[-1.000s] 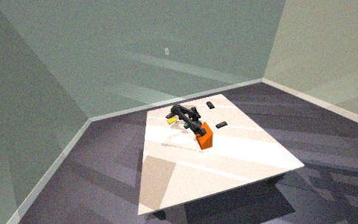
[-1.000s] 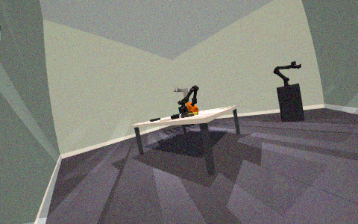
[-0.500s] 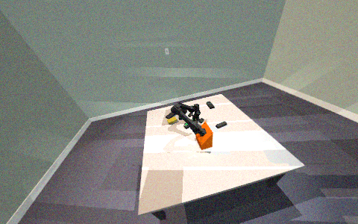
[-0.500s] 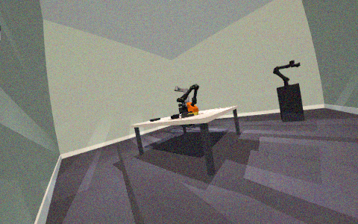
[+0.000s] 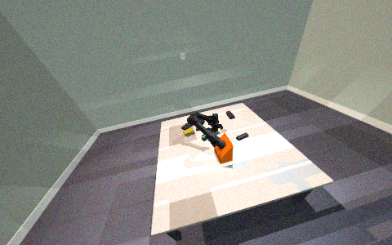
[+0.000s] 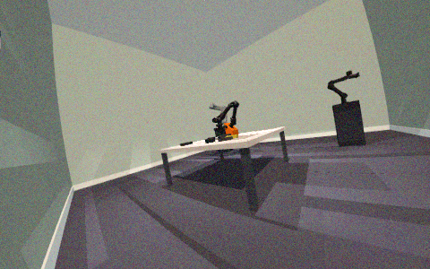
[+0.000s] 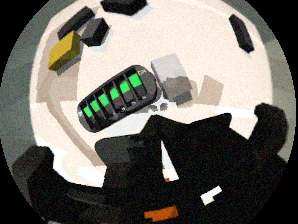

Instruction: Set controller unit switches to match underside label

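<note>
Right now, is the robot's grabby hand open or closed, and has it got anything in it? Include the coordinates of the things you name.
Gripper (image 5: 220, 128) (image 7: 153, 117): closed, holding nothing; the controller unit (image 7: 118, 98) lies outside its fingers.

A yellow block (image 5: 189, 131) (image 7: 65, 51) lies beside dark modules (image 7: 95, 32) on the bench.

The robot's arm (image 5: 204, 131) (image 6: 226, 113) is black — slim, tube-like links with chunky, rounded joints — without bright colour.

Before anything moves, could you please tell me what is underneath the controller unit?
The controller unit sits switches-up, with the bench showing around it. Its underside faces down, so the label and anything directly beneath it cannot be seen.
</note>
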Motion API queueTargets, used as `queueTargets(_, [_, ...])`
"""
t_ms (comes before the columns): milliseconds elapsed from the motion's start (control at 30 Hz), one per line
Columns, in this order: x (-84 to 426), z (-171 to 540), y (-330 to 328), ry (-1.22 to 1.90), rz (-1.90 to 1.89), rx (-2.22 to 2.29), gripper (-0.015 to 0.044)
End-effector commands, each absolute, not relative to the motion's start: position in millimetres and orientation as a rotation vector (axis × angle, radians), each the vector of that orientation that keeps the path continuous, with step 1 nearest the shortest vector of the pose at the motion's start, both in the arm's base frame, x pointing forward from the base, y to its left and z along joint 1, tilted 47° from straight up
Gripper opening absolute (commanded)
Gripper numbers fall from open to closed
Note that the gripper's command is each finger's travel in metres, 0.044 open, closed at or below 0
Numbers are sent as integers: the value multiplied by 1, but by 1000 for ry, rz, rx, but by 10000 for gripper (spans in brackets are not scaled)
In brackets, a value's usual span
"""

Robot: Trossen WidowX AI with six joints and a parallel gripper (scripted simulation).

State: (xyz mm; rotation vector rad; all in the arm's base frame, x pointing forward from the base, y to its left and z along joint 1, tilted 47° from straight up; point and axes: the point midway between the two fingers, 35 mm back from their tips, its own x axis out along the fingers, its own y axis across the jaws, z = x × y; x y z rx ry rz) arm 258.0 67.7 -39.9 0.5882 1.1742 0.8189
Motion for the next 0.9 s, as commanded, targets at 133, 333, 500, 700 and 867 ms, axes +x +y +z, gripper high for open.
queueTargets(133, [260, -39, 68, 668, 1238, -176, 0])
queueTargets(333, [261, -39, 68, 338, 1391, -599, 0])
queueTargets(500, [261, -39, 68, 69, 1466, -911, 0])
queueTargets(700, [261, -39, 68, 7, 1478, -979, 0])
queueTargets(867, [261, -39, 68, 7, 1478, -979, 0])
